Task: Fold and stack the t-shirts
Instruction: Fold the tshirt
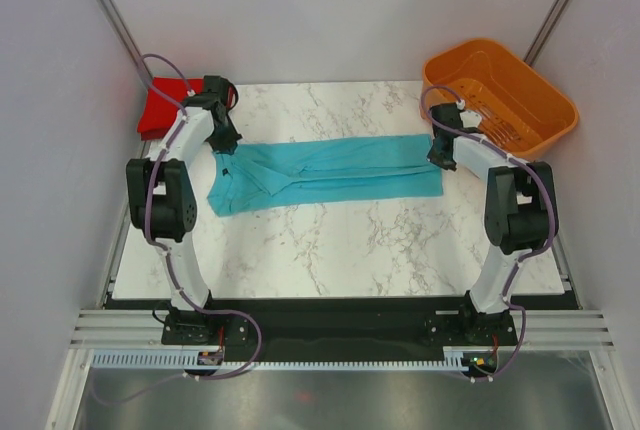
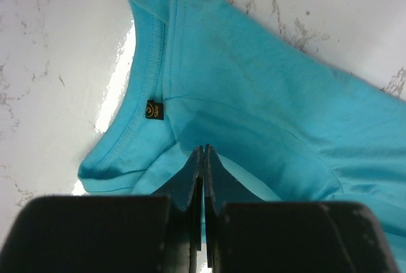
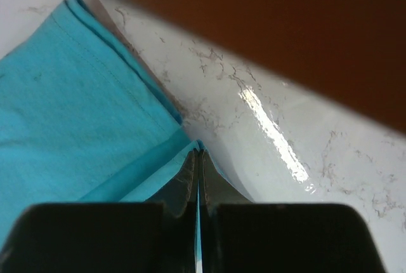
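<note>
The teal-blue t-shirt [image 1: 320, 172] lies folded lengthwise in a long band across the far middle of the table. My left gripper [image 1: 224, 144] is shut on its cloth near the collar end; the left wrist view shows the jaws [image 2: 203, 151] pinching teal fabric below the neckline [image 2: 152, 63]. My right gripper [image 1: 438, 158] is shut on the hem corner at the band's right end, seen pinched in the right wrist view [image 3: 197, 153]. The red t-shirt [image 1: 160, 107] lies folded at the far left edge, behind the left arm.
An orange slotted basket [image 1: 510, 90] stands at the far right corner, close behind the right gripper; its wall fills the top of the right wrist view [image 3: 285, 25]. White marble tabletop [image 1: 340, 245] lies in front of the shirt.
</note>
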Available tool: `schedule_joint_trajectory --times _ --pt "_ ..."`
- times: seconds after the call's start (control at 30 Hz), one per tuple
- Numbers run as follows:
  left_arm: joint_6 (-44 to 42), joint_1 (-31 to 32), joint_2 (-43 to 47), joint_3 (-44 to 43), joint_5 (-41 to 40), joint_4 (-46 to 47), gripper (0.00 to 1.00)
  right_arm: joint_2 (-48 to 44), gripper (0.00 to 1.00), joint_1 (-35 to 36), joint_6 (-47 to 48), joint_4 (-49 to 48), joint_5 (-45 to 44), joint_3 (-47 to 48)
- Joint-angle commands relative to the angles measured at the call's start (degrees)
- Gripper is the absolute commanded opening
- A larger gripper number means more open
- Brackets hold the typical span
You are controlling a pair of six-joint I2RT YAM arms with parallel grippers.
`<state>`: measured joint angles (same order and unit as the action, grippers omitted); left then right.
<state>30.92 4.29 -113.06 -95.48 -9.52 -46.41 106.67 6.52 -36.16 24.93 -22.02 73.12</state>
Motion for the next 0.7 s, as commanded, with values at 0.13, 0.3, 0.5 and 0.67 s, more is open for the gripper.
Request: schedule_joint_trajectory --times 0.13,0.3,0.5,0.67 --pt "-3.32 -1.04 -2.78 -4.54 -2.17 -0.34 0.02 2.84 0.0 -0.11 0.39 0.82 -2.68 3.25" --pt "-4.64 -0.96 -4.37 -6.12 -0.94 -1.22 0.02 3.02 0.0 -0.11 0.3 0.82 -0.93 4.92" --pt "-5.43 -0.96 -3.93 -6.03 -1.11 -2.63 0.02 2.66 0.02 0.51 -0.75 0.91 -0.13 5.1" --pt "-6.22 -0.87 -2.88 -4.98 -2.61 -3.51 0.02 3.37 0.05 0.94 -1.54 1.35 0.05 4.75"
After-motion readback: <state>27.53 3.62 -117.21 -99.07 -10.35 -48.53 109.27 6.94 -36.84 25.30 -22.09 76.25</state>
